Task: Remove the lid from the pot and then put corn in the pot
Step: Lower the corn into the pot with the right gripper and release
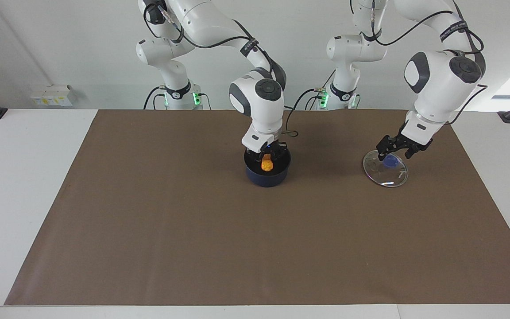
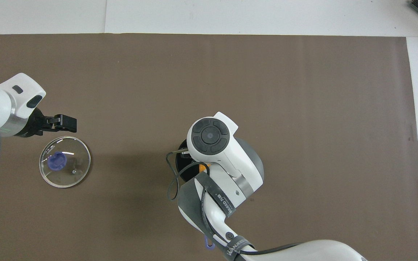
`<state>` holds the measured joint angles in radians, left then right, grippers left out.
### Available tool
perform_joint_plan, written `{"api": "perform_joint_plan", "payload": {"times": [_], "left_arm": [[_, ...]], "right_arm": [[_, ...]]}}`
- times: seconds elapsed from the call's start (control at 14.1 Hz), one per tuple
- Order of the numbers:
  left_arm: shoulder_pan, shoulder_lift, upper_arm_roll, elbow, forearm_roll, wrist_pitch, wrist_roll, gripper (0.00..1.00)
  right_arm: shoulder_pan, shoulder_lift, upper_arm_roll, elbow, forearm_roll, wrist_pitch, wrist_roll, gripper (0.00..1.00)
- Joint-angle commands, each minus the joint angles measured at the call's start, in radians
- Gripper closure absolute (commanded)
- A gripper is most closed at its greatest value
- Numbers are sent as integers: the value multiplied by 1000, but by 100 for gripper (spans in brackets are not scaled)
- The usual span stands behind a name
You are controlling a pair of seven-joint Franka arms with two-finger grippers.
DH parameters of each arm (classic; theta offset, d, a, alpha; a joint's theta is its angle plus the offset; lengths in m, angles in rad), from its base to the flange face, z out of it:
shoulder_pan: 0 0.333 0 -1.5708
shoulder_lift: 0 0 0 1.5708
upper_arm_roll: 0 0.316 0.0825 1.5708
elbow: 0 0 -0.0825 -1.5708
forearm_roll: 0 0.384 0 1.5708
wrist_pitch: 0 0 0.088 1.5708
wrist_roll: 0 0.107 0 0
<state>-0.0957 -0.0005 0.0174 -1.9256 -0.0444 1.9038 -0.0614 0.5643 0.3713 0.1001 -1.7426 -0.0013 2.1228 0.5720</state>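
The dark blue pot stands on the brown mat near the table's middle. My right gripper is down in its mouth, shut on the yellow-orange corn, which hangs upright inside the rim. In the overhead view my right arm hides most of the pot; a sliver of corn shows. The glass lid with its blue knob lies flat on the mat toward the left arm's end, also seen in the overhead view. My left gripper hovers open and empty high above the table beside the lid, and shows in the overhead view too.
The brown mat covers most of the table. The tip of the pot's blue handle points toward the robots. A small white box sits at the table's edge by the wall, past the right arm's base.
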Motion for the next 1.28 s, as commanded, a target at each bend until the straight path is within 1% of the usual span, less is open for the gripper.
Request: {"api": "perform_joint_plan", "payload": {"times": [0.0,0.14,0.43,0.64,0.71,0.78,1.07,1.14,1.21], "left_arm": [[-22,14,13,112,0,-138,92,0],[-22,14,12,149,-2,-176,97,0],[-19,24,13,272,-5,-305,91,0],[-18,72,13,399,-6,-445,89,0],[-16,80,13,437,-6,-471,91,0],[-13,82,13,454,-6,-482,92,0],[-19,74,13,462,-2,-479,97,0],[-21,68,13,458,-3,-467,101,0],[-21,68,13,456,-5,-467,107,0]], "right_arm": [[-11,23,9,43,17,-7,-6,100],[0,23,9,40,41,-3,0,100],[-6,23,9,12,52,17,-12,100],[-12,24,9,-6,50,45,-17,100],[-9,34,9,-11,52,61,-15,100],[-11,34,9,-15,50,66,-17,100],[-11,26,9,-48,50,77,-18,100],[-11,26,9,-54,50,77,-21,98],[-9,31,9,-61,50,91,-21,93]]}}
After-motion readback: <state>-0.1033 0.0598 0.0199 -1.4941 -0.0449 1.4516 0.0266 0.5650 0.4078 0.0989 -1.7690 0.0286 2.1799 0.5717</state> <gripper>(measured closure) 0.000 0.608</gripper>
